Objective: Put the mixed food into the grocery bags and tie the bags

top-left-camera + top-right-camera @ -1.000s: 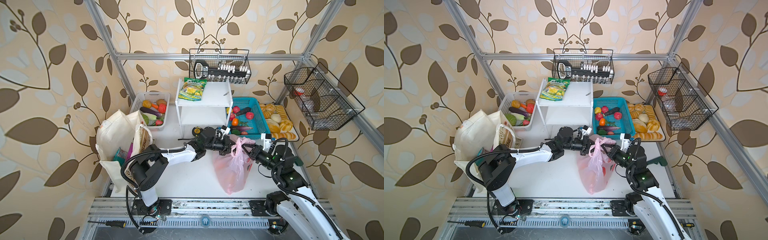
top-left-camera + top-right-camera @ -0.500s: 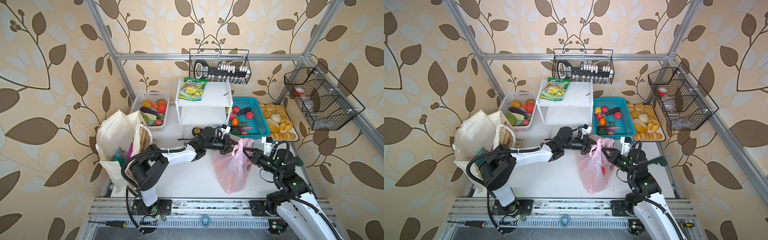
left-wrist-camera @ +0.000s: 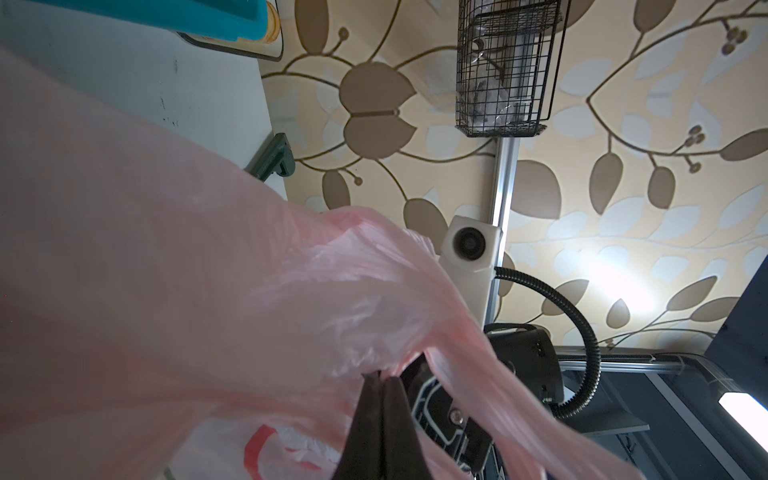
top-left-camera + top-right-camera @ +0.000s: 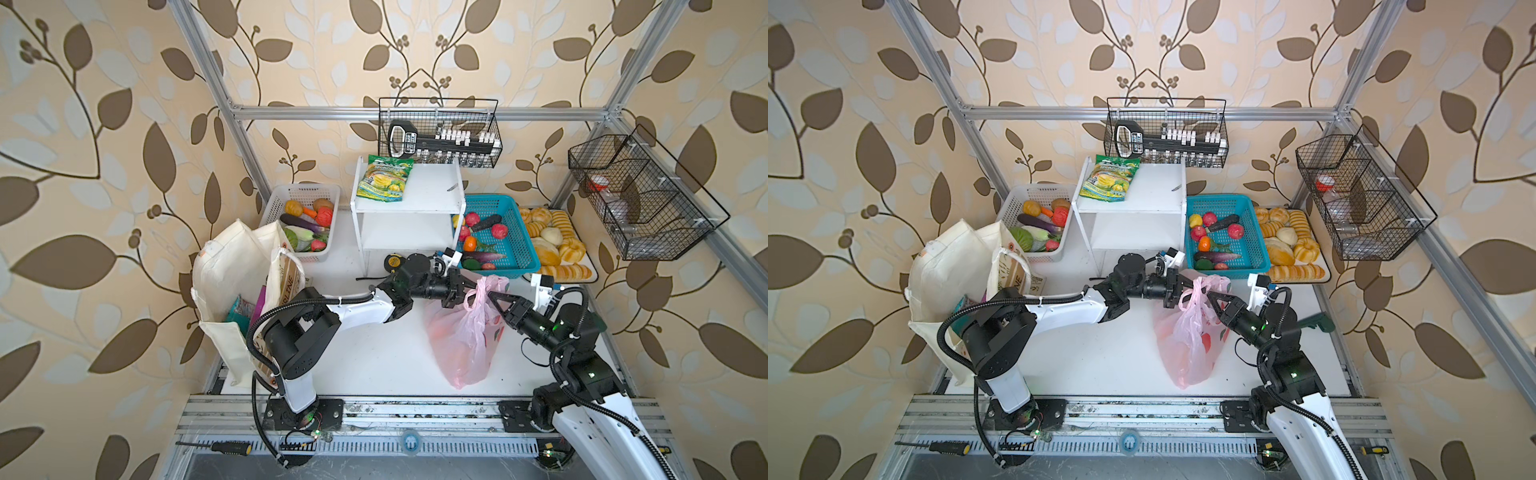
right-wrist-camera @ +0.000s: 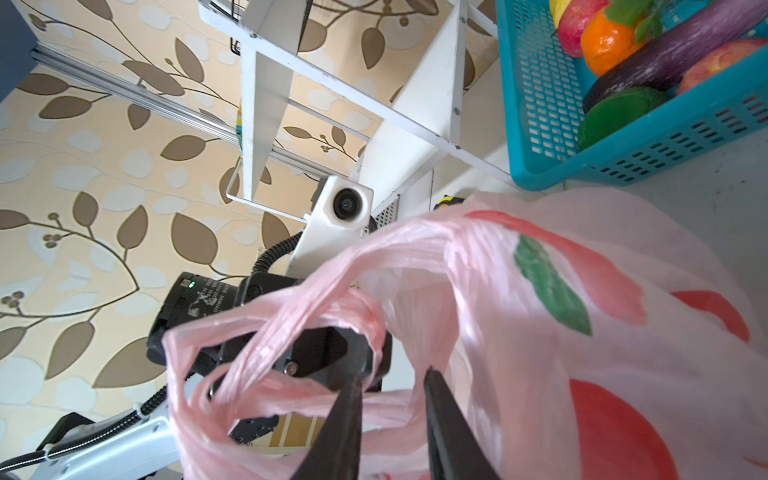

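The thin pink plastic bag (image 4: 465, 332) (image 4: 1192, 332) with a red fruit print lies in the middle of the table, its top lifted. My left gripper (image 4: 469, 286) (image 3: 381, 376) is shut on the bag's gathered top, beside a handle loop (image 5: 232, 374). My right gripper (image 4: 492, 296) (image 5: 392, 372) stands open just right of the bag's top, with pink plastic showing behind the gap. The cream canvas tote (image 4: 232, 266) (image 4: 951, 257) stands at the left, with a teal packet (image 4: 237, 316) and a purple packet (image 4: 261, 301) inside. Toy fruits (image 4: 469, 243) lie in the blue basket (image 4: 519, 266).
A white shelf (image 4: 409, 208) at the back carries a green-and-yellow packet (image 4: 385, 178). A white basket (image 4: 274, 199) of vegetables stands to its left. Right of the blue basket is a bread tray (image 4: 592, 272). Wire baskets (image 4: 440, 133) (image 4: 640, 195) hang on the frame.
My right gripper has opened partway at the pink bag's handle, barely moving. The left gripper has stayed shut on the bag's top.
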Action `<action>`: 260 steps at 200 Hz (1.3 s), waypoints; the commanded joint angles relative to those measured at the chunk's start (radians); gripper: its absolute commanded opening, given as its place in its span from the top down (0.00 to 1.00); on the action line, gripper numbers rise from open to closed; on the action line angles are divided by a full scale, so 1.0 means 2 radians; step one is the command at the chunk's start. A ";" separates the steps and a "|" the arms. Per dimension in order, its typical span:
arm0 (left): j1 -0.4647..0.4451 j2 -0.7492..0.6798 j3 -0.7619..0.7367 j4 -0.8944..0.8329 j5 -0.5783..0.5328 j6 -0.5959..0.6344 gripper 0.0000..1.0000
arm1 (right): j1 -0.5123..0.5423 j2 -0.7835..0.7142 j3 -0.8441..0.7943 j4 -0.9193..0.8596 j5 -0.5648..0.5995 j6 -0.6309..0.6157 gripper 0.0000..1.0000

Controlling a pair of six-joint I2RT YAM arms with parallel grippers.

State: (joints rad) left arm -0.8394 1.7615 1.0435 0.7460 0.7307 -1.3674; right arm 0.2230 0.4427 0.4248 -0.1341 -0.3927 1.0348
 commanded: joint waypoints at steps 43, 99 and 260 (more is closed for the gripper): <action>-0.006 0.008 0.025 0.040 0.025 -0.010 1.00 | -0.008 0.035 0.010 0.056 -0.001 -0.007 0.72; -0.006 0.014 0.030 0.055 0.033 -0.020 1.00 | -0.011 0.064 0.010 0.093 -0.031 -0.019 0.77; -0.005 -0.058 0.015 -0.107 -0.008 0.097 0.47 | -0.010 0.070 0.049 -0.018 -0.003 -0.089 1.00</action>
State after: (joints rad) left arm -0.8452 1.7618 1.0538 0.6308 0.7464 -1.2991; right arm 0.2008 0.5732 0.4923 -0.1139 -0.4076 0.8776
